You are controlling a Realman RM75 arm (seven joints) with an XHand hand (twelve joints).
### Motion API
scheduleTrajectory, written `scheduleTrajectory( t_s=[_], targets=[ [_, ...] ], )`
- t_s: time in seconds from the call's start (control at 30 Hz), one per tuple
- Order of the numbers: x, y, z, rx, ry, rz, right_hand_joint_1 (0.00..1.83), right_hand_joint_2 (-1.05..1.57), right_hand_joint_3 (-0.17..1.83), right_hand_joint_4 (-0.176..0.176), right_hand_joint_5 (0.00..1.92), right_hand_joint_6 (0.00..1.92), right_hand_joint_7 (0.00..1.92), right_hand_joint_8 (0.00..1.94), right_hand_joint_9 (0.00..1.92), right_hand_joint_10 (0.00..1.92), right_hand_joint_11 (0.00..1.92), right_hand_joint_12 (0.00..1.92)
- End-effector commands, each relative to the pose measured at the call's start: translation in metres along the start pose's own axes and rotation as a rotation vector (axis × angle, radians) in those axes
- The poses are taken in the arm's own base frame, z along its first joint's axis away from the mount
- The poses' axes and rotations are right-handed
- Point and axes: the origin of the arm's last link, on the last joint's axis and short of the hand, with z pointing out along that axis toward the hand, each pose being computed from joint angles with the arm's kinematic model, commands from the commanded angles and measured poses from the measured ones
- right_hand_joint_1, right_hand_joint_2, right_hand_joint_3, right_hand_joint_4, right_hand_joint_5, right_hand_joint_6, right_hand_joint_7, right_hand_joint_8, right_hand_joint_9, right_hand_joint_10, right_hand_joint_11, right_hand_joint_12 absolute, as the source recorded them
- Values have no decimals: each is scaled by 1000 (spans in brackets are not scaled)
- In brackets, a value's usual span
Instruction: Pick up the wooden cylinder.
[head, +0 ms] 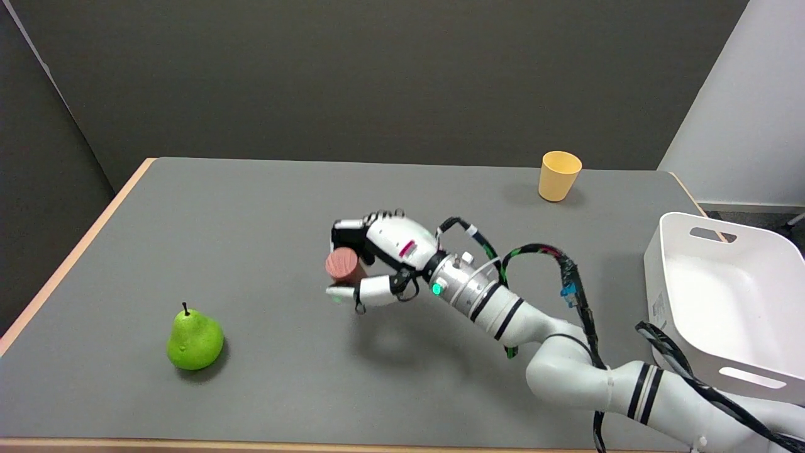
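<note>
The right hand (377, 258) has its fingers (352, 234) closed around the wooden cylinder (343, 265).

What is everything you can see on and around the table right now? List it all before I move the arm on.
wooden cylinder: one, reddish-brown, held in the right hand, over the table's middle
pear: one, green, near left of the table
cup: one, yellow-orange, upright, far right of the table
bin: one, white, with handle slots, at the table's right edge
table: one, grey top with a light wood edge
right hand: one, black and white, grips the wooden cylinder
right arm: one, white, cabled, reaches in from lower right
</note>
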Motion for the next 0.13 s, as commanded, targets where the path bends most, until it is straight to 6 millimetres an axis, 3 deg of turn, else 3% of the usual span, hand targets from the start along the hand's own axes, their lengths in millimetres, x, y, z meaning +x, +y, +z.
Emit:
scheduleTrajectory(
  t_s=[0.03,0.13],
  targets=[
    [135,13,-2,-84,323,-485,945,1065,462,29,694,1524,845,1836,845,1774,449,1913],
    [169,32,-17,-178,370,-603,943,1078,457,6,685,1556,886,1882,861,1795,593,1898]
  ],
)
